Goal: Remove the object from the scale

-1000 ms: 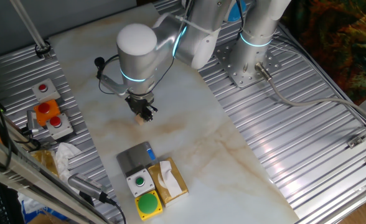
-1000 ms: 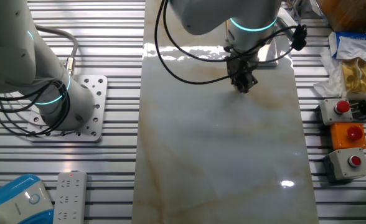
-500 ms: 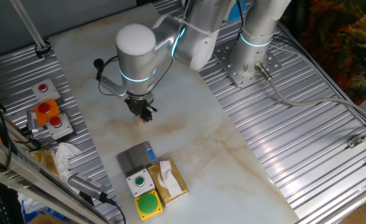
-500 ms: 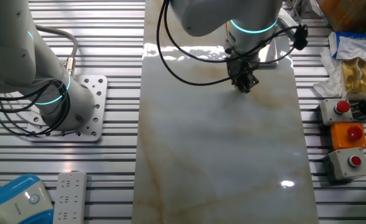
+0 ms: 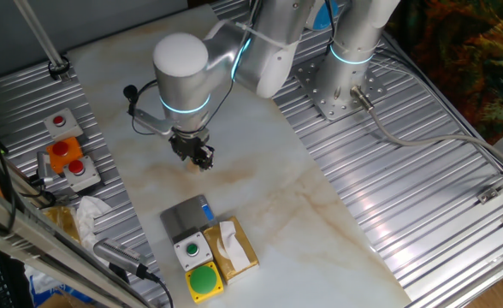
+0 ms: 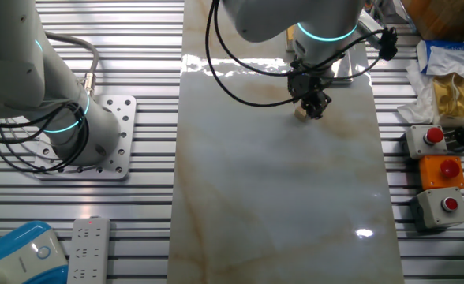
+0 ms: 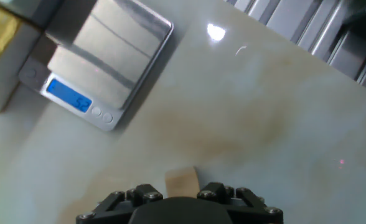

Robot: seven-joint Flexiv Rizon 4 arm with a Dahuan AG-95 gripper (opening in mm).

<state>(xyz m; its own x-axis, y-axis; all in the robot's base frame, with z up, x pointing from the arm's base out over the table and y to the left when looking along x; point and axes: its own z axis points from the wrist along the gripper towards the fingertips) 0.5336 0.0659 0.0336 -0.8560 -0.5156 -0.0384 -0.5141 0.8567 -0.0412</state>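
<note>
The object, a tiny tan cube (image 7: 181,182), lies on the marble tabletop at the bottom of the hand view, between the black bases of my fingers. In the other fixed view it (image 6: 301,113) shows just left of my gripper (image 6: 314,106). My gripper (image 5: 200,157) hangs low over the slab, and its jaws stand apart and hold nothing. The scale (image 5: 186,218), a flat dark-grey platform with a blue patch, is bare and sits nearer the front of the slab. In the hand view the scale (image 7: 108,50) is at the upper left with its blue display lit.
A grey box with a green button (image 5: 191,250), a yellow box with a large green button (image 5: 204,281) and a yellow-brown box with tissue (image 5: 234,246) stand beside the scale. Red-button boxes (image 5: 68,158) sit on the ribbed metal at the left. The arm's base (image 5: 346,85) is at the back.
My gripper has shifted slightly away from the cube. The cube, hidden under the fingers before, now shows beside them on the slab.
</note>
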